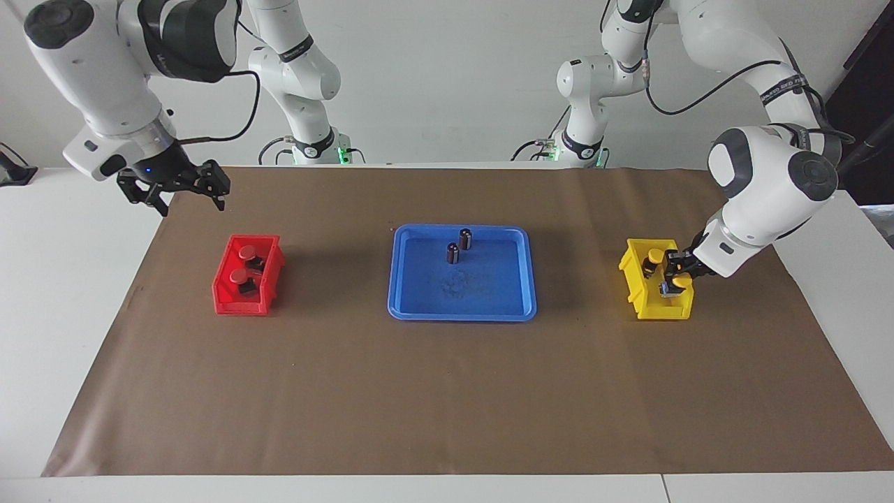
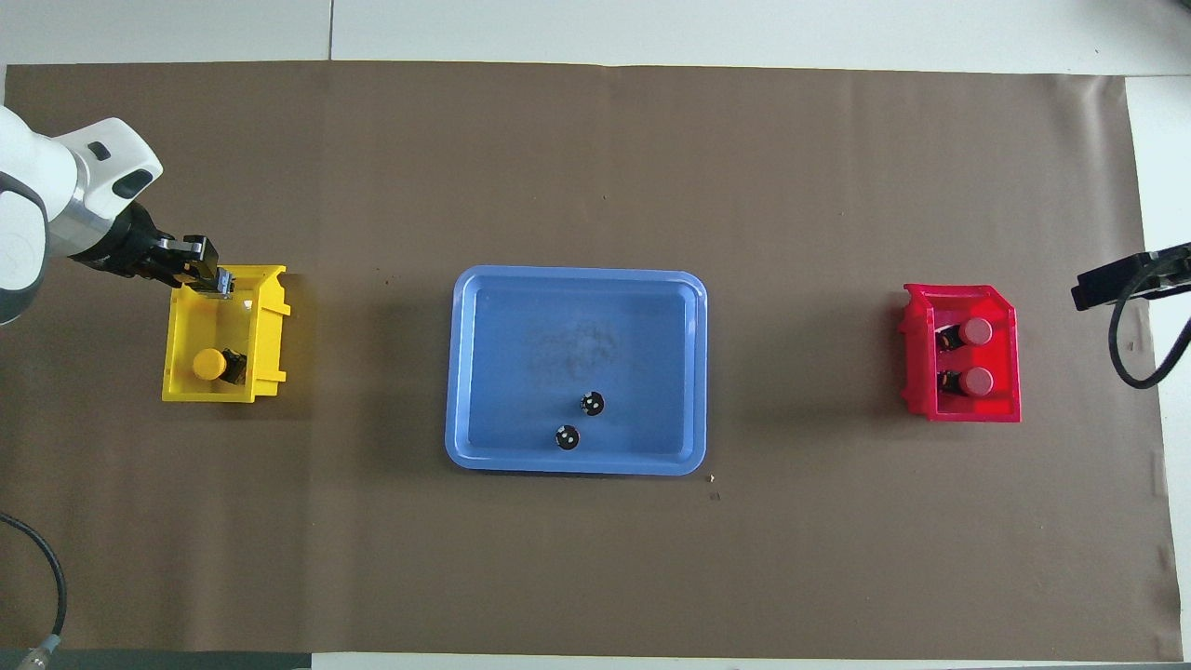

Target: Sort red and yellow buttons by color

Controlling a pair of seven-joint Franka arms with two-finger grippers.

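Presently left gripper (image 1: 676,276) above yellow bin (image 1: 639,293), clamped on second yellow button (image 1: 679,281); first yellow button (image 2: 208,364) lies in same bin, nearer robots. Release likely next. Both red buttons (image 2: 976,330) in red bin (image 1: 223,297). Right gripper (image 1: 183,187) moves raised, fingers apart.

Both arms (image 1: 761,188): white rounded shells, dark grey joint caps, black bands with small lettering. Black cables loop along links. Grippers black: right gripper (image 1: 174,187), left gripper (image 1: 676,274). Green lights at bases.
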